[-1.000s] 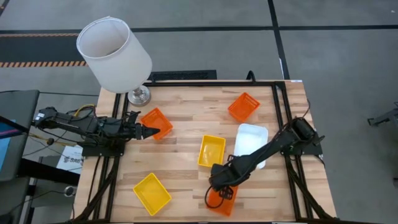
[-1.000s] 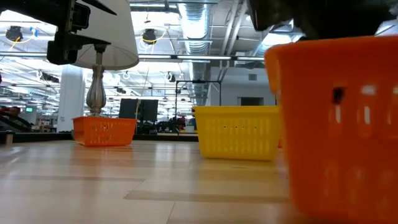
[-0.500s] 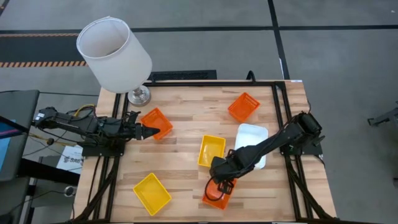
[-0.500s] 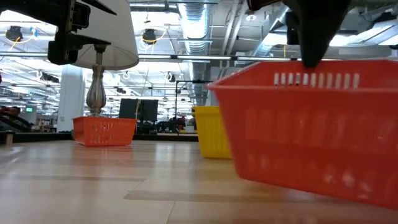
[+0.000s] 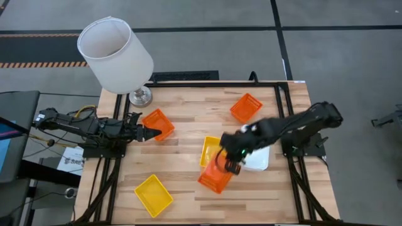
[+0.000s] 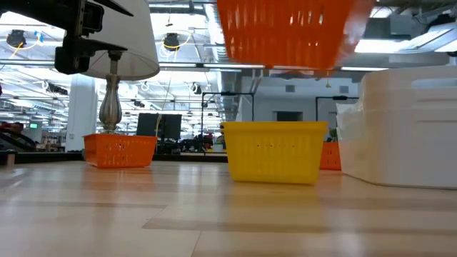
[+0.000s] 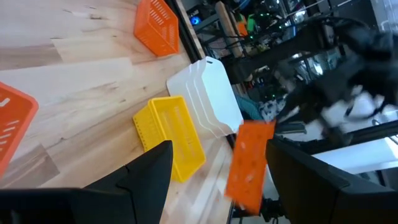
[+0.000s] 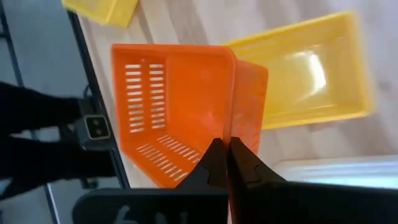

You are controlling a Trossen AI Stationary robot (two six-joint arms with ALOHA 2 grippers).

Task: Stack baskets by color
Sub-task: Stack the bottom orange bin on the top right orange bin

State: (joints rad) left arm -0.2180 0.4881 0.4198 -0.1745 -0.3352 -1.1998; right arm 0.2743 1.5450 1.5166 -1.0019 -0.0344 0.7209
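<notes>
My right gripper (image 5: 230, 164) is shut on an orange basket (image 5: 214, 179) held high above the table, beside a yellow basket (image 5: 212, 149) and a white basket stack (image 5: 256, 139). The low view shows the orange basket (image 6: 285, 32) in the air over the yellow basket (image 6: 273, 150). A second orange basket (image 5: 158, 123) sits at the left, with my open left gripper (image 5: 149, 133) well above it and apart from it. A third orange basket (image 5: 245, 107) rests at the far right. Another yellow basket (image 5: 153, 194) lies near the front left. My right gripper pinches one side wall of the orange basket at its rim (image 8: 232, 118), one finger inside and one outside. The fingers come slanting down from above. The basket hangs tilted below them, lifted clear of the table.
A lamp with a large white shade (image 5: 115, 55) stands on its metal base (image 5: 141, 96) at the far left corner. Black frame rails (image 5: 281, 107) run along the table's sides. Bare wood (image 5: 188, 132) lies between the left orange basket and the middle yellow one.
My right gripper has risen and gone from the near edge toward the far edge, tipping as it went. The orange basket stood on the table, then tilted up on one side. It now hangs clear of the table beside the yellow basket.
</notes>
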